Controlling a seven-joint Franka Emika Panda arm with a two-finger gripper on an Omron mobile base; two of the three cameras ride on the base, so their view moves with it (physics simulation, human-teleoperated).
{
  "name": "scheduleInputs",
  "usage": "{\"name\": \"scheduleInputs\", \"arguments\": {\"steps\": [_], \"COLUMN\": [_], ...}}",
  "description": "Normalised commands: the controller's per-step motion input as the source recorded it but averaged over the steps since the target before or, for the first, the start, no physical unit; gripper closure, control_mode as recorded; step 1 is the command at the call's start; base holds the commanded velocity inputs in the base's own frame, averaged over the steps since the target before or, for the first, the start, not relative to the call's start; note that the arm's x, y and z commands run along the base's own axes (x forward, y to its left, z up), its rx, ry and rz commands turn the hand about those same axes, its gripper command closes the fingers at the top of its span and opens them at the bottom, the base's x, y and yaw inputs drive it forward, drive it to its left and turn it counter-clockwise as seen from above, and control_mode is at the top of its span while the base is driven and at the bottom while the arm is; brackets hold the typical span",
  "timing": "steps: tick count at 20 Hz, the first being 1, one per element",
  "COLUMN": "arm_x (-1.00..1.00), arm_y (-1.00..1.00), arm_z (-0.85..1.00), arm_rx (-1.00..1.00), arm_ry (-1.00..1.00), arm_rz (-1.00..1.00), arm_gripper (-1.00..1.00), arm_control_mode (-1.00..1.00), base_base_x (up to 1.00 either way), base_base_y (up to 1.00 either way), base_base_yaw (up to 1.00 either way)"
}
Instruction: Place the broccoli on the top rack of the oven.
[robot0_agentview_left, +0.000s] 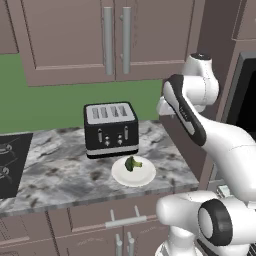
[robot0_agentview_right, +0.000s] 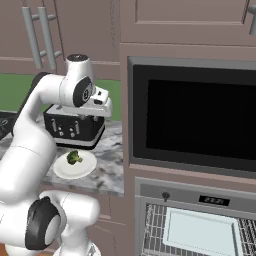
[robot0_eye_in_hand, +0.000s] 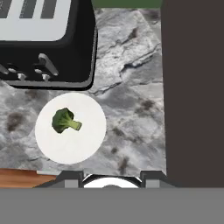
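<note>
— Where's the broccoli?
— Lying on the white plate on the tabletop, before the toaster, untouched.
— And the fingers?
— High above; just their stubs show, so spread or closed, I cannot tell.
— The oven?
— Low right, door open.

Oven cut off at bottom edge; gripper fingertips barely visible.

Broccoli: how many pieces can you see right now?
1. A single broccoli lies on the white plate on the counter, just in front of the toaster. None seems hidden behind anything.
</note>
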Motion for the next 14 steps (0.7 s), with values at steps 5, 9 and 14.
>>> {"name": "scheduleInputs", "arguments": {"steps": [5,9,14], "arm_x": [0.12,0.54,0.27], "arm_y": [0.24,1.00,0.84], "arm_z": [-0.05,-0.89,-0.97], "arm_rx": [0.00,-0.08,-0.04], "arm_ry": [0.04,0.10,0.07], "arm_rz": [0.10,0.30,0.26], "arm_gripper": [-1.00,-1.00,-1.00], "arm_control_mode": [-1.00,-1.00,-1.00], "base_base_x": [0.00,0.00,0.00], "base_base_y": [0.00,0.00,0.00], "base_base_yaw": [0.00,0.00,0.00]}}
